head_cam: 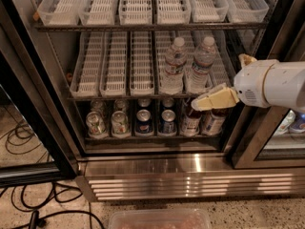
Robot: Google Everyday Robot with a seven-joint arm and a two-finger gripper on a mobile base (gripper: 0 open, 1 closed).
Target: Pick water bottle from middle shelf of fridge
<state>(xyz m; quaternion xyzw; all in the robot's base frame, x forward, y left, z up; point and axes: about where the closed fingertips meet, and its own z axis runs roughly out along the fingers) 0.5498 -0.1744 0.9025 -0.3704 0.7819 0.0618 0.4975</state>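
Two clear ribbed water bottles with white caps stand upright side by side on the middle shelf (114,68), one on the left (174,67) and one on the right (201,65), in the white slotted lane trays. My gripper (212,99), cream-coloured on a white arm, hangs in front of the fridge (190,178) at the shelf's front right edge. It is just below and right of the right bottle and holds nothing that I can see.
The bottom rack holds several cans (119,123) and brown-drink bottles (190,120) right behind my gripper. White trays line the top shelf (143,4). The black door frame (28,128) stands open at left. Cables (28,209) lie on the floor. A clear plastic container (159,219) sits at the bottom edge.
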